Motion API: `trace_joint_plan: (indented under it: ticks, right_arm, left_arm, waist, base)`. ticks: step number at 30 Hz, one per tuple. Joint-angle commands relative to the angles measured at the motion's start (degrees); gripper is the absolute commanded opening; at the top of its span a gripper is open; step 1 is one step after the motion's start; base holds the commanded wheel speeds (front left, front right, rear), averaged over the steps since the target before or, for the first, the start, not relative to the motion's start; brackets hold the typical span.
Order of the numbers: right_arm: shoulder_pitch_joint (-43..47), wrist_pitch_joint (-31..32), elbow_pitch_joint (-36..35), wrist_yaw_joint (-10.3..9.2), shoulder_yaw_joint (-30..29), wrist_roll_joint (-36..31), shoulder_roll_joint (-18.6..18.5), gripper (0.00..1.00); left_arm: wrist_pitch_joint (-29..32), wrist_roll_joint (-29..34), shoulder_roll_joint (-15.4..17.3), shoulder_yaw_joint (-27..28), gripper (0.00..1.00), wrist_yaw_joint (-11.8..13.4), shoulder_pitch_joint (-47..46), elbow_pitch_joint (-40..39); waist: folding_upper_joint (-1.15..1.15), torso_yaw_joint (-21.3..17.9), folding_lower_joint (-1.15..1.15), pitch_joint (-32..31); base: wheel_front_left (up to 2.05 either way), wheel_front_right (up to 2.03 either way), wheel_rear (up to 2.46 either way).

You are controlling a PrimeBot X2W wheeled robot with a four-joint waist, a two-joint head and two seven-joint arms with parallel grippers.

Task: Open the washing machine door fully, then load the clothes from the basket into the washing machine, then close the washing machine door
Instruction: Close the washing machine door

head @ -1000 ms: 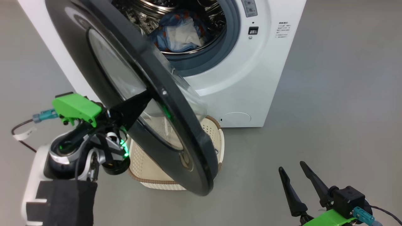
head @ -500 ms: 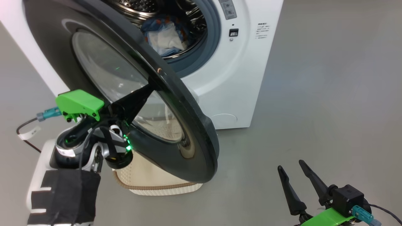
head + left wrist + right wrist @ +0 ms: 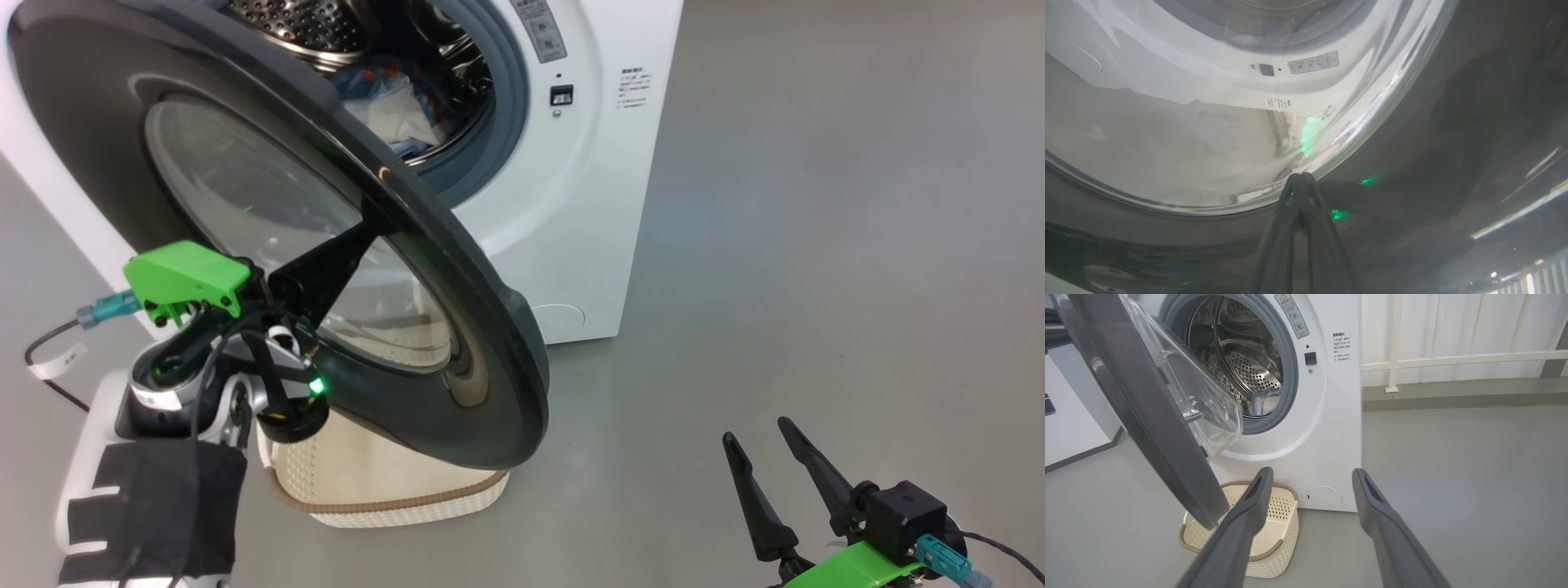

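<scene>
The washing machine (image 3: 571, 204) stands on a grey floor (image 3: 816, 245) with its steel drum (image 3: 310, 24) exposed, and the clothes (image 3: 384, 114) lie low inside that drum: a bundle of light blue printed fabric with white lining turned up, resting just behind the grey rubber gasket (image 3: 506, 122). From the right wrist view a small blue fold of the clothes (image 3: 1265, 402) shows at the bottom of the drum, just above the gasket's lower lip. The door (image 3: 245, 188) stands partly open, hinged on the machine's left side and swung out at an angle, its clear bowl bulging back toward the opening. The door's lower black rim hangs over the basket (image 3: 384, 490), which sits on the floor close against the front of the machine, below the opening. In the right wrist view the basket (image 3: 1274, 555) shows its brown woven rim, its perforated cream walls and a smooth pale floor. The left gripper (image 3: 371, 233) has its two dark fingers pressed together with nothing between them, and their tips rest against the door's outer face; the left wrist view puts those tips (image 3: 1300, 179) right where the glass meets the black rim. The right gripper (image 3: 755, 430) hangs low at the right, well apart from the machine, its fingers spread wide and holding nothing, pointing toward the machine's lower front panel and the basket.
</scene>
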Motion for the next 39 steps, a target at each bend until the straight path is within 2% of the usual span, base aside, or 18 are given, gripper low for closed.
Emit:
trace_joint_plan:
  ticks: [1,12,20,21,23,27,31,33,39]
  right_arm:
    - [-1.16,-0.44,-1.18,0.56,1.36,0.99,-0.47,1.00]
    - [-0.78,-0.44,-1.26,0.56,1.21,0.98,-0.49,1.00]
    - [-0.49,-0.44,-1.30,0.56,0.80,0.87,-0.08,1.00]
    - [-0.50,-0.44,-1.34,0.56,0.74,0.88,-0.04,1.00]
    - [-0.52,-0.44,-1.46,0.56,0.61,0.91,0.01,1.00]
    - [-0.45,-0.44,-1.57,0.56,0.22,0.88,0.03,1.00]
    - [-0.30,-0.44,-1.70,0.56,-0.20,0.73,-0.13,1.00]
    - [-0.22,-0.44,-1.76,0.56,-0.41,0.68,-0.19,1.00]
    - [0.48,-0.44,-2.16,0.56,-1.59,0.42,-0.57,1.00]
  left_arm:
    - [1.54,-1.59,-1.13,-0.09,0.00,-1.10,-4.09,-2.53]
    - [1.35,-1.48,-1.02,0.37,0.00,-1.65,-3.93,-1.63]
    - [-0.53,1.01,1.20,0.75,0.01,-1.69,-1.83,-3.03]
    - [-0.93,1.63,1.69,0.66,0.29,-1.43,-1.43,-3.60]
    - [-1.75,2.39,2.37,0.87,1.00,-0.91,-0.44,-5.05]
    - [-4.01,4.75,4.23,1.31,1.00,-0.61,1.62,-8.40]
    - [-6.53,9.94,6.98,-0.23,1.00,-3.37,4.85,-12.55]
    - [-7.16,10.77,7.25,-0.42,1.00,-3.86,5.87,-13.38]
    - [-14.09,23.83,11.45,-5.62,1.00,-8.04,12.00,-16.80]
  waist:
    - [0.00,-0.45,0.00,-0.11]
    - [0.00,-1.66,0.00,-0.18]
    - [0.00,-1.15,0.00,-0.52]
    - [0.00,-1.04,0.00,-0.46]
    - [0.00,-0.80,0.00,-0.33]
    - [0.00,-0.29,0.00,-0.14]
    - [0.00,-0.04,0.00,-0.11]
    - [0.00,0.06,0.00,-0.13]
    - [0.00,0.52,0.00,-0.32]
  base:
    - [0.00,0.00,0.00]
    - [0.00,0.00,0.00]
    - [0.00,0.00,0.00]
    - [0.00,0.00,0.00]
    - [0.00,0.00,0.00]
    - [0.00,0.00,0.00]
    - [0.00,0.00,0.00]
    - [0.00,0.00,0.00]
    - [0.00,0.00,0.00]
